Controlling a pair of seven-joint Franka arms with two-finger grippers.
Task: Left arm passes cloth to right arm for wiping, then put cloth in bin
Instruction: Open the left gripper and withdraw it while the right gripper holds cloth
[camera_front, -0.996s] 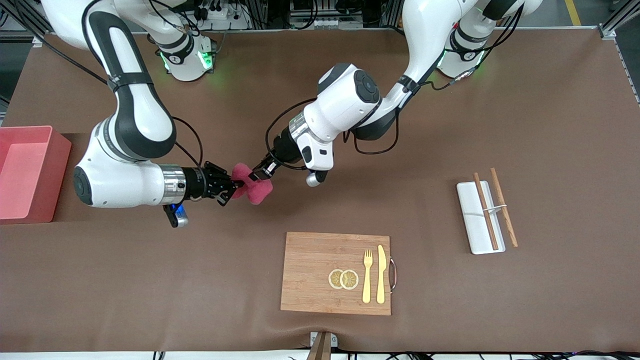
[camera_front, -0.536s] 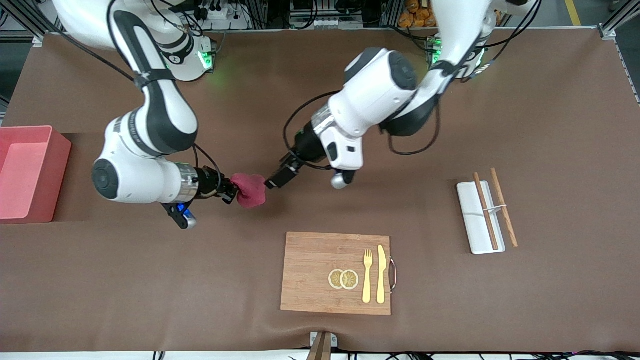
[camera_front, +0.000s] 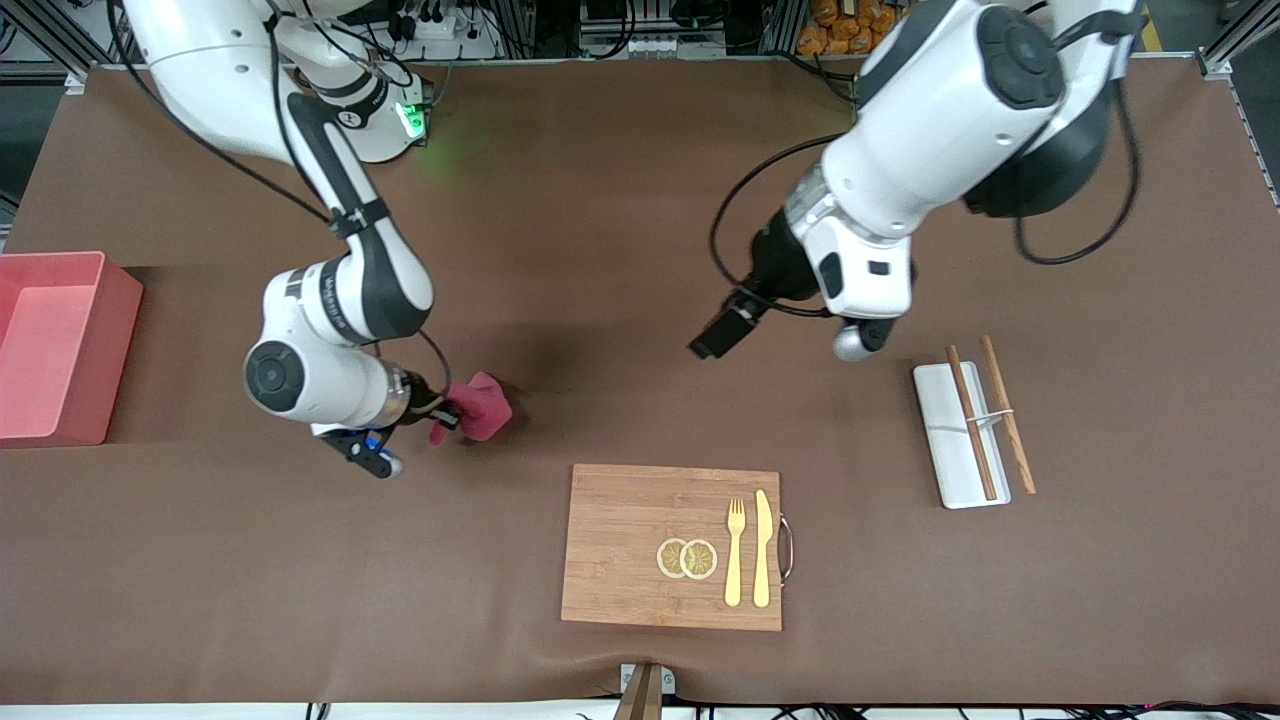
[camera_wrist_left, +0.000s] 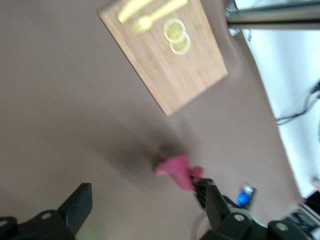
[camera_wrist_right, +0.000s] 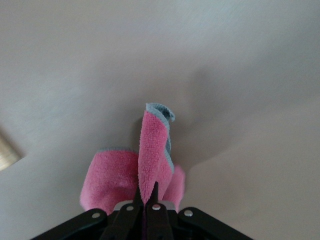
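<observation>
The raspberry-red cloth (camera_front: 480, 407) hangs from my right gripper (camera_front: 447, 412), low over the brown table mat, off the wooden board's corner toward the right arm's end. In the right wrist view the right gripper (camera_wrist_right: 148, 192) is shut on a fold of the cloth (camera_wrist_right: 150, 150). My left gripper (camera_front: 720, 334) is open and holds nothing, raised over the mat above the middle of the table. Its wrist view shows its spread fingers (camera_wrist_left: 80, 200) and the cloth (camera_wrist_left: 174, 170) well apart from them. The pink bin (camera_front: 112, 340) stands at the right arm's end of the table.
A wooden board (camera_front: 620, 545) with a fork, a knife and two lemon slices lies near the table's front edge. A white tray (camera_front: 940, 440) with chopsticks across it lies toward the left arm's end. The board (camera_wrist_left: 165, 65) also appears in the left wrist view.
My left gripper opened, let go of the cloth and drew back toward its own end of the table. The right arm kept the cloth and swung it a little toward the board.
</observation>
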